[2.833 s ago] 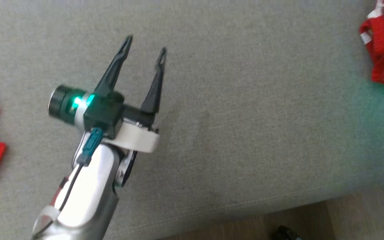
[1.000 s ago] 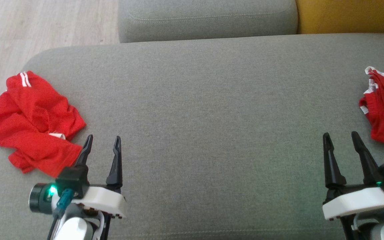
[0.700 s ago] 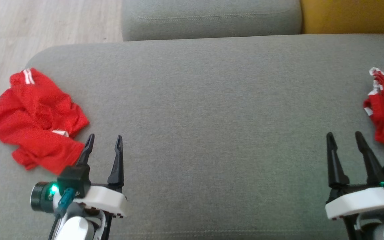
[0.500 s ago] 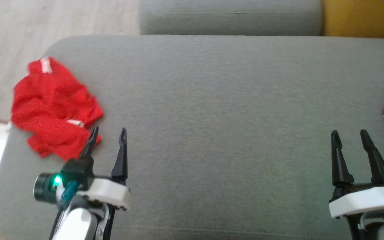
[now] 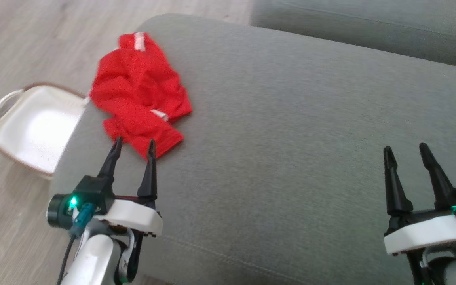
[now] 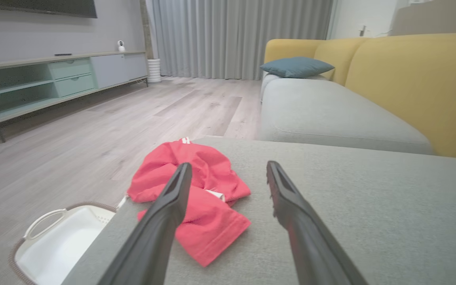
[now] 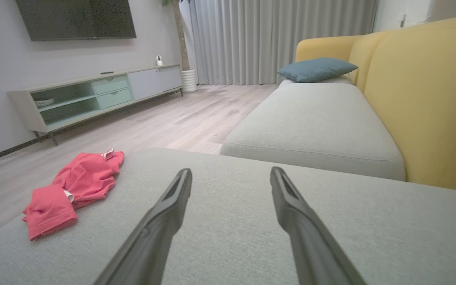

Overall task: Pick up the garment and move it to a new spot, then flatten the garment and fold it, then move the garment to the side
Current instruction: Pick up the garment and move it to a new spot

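My left fingers (image 5: 149, 174), spread wide and empty, point at the crumpled red cloth garment with white trim (image 5: 139, 91), which stretches away just ahead at the left end of the grey fabric sofa cushion (image 5: 291, 138), while my right fingers (image 5: 393, 182), equally wide, hover well apart.

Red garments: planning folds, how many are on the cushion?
1: red garment crumpled at the left end of the cushion, by the left gripper; others may lie out of frame.
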Available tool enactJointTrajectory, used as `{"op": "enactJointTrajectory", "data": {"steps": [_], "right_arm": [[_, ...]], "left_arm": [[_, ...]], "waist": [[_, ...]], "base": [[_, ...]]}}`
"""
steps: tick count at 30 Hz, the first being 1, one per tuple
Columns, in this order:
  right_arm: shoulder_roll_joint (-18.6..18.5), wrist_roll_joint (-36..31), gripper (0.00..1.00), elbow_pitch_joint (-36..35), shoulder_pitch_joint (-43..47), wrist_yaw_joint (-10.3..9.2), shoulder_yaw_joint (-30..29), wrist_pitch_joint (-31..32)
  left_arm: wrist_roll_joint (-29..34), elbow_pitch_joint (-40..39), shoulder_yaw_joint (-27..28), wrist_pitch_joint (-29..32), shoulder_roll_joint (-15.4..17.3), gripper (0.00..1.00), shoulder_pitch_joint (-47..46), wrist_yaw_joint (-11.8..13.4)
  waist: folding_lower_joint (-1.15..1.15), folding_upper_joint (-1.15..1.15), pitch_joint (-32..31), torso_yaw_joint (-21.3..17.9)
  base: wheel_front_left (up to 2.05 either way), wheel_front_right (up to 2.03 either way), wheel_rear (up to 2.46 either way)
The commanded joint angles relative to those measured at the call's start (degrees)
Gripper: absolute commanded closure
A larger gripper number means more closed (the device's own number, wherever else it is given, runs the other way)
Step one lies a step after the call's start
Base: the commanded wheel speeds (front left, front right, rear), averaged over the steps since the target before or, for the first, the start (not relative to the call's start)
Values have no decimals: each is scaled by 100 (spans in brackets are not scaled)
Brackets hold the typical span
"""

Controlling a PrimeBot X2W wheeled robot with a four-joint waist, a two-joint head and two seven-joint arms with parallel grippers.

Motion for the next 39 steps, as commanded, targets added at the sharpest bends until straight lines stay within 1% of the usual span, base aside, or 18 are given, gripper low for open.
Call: {"op": "enactJointTrajectory", "data": {"steps": [1, 6, 12, 15, 19, 22, 27, 28, 34, 36, 39], "right_arm": [[-36, -44, 0, -256, -259, 37, 156, 44], [-36, -106, 0, -348, -280, 37, 190, 133], [-36, -182, 0, -477, -337, 37, 211, 223], [-54, -214, 0, -558, -397, 37, 228, 303], [-167, -237, 0, -740, -528, 37, 226, 466], [-302, -261, 0, -907, -645, 37, 191, 619], [-560, -265, 0, -1176, -883, 37, 116, 815], [-560, -265, 0, -1176, -883, 37, 116, 815], [-715, -215, 0, -1344, -1021, 37, 35, 917], [-749, -201, 0, -1362, -1054, 37, 9, 927], [-784, -171, 0, -1361, -1091, 37, -6, 930]], "left_arm": [[-27, -150, 283, -64, 42, 0, -317, -17], [-20, -192, 389, -73, 6, 0, -290, -45], [63, -283, 531, -74, -84, 0, -294, -58], [81, -257, 622, -74, -160, 0, -392, -75], [2, -2, 735, -75, -290, 0, -734, -194], [-128, 487, 822, -75, -382, 0, -1127, -337], [-341, 1604, 1015, -75, -440, 0, -1896, -634], [-341, 1604, 1015, -75, -440, 0, -1896, -634], [-617, 3250, 1220, -75, -402, 0, -2804, -1047], [-694, 3769, 1249, -62, -401, 0, -3056, -1153], [-793, 4481, 1238, 148, -407, 0, -3384, -1276]], "waist": [[0, 0, 60, 257], [0, 0, 105, 426], [0, 0, 274, 455], [0, 0, 459, 412], [0, 0, 897, 316], [0, 0, 1269, 237], [0, 0, 1864, 83], [0, 0, 1864, 83], [0, 0, 2283, -7], [0, 0, 2357, -19], [0, 0, 2417, -38]], "base": [[0, 0, 0], [0, 0, 0], [0, 0, 0], [0, 0, 0], [0, 0, 0], [0, 0, 0], [0, 0, 0], [0, 0, 0], [0, 0, 0], [0, 0, 0], [0, 0, 0]]}}
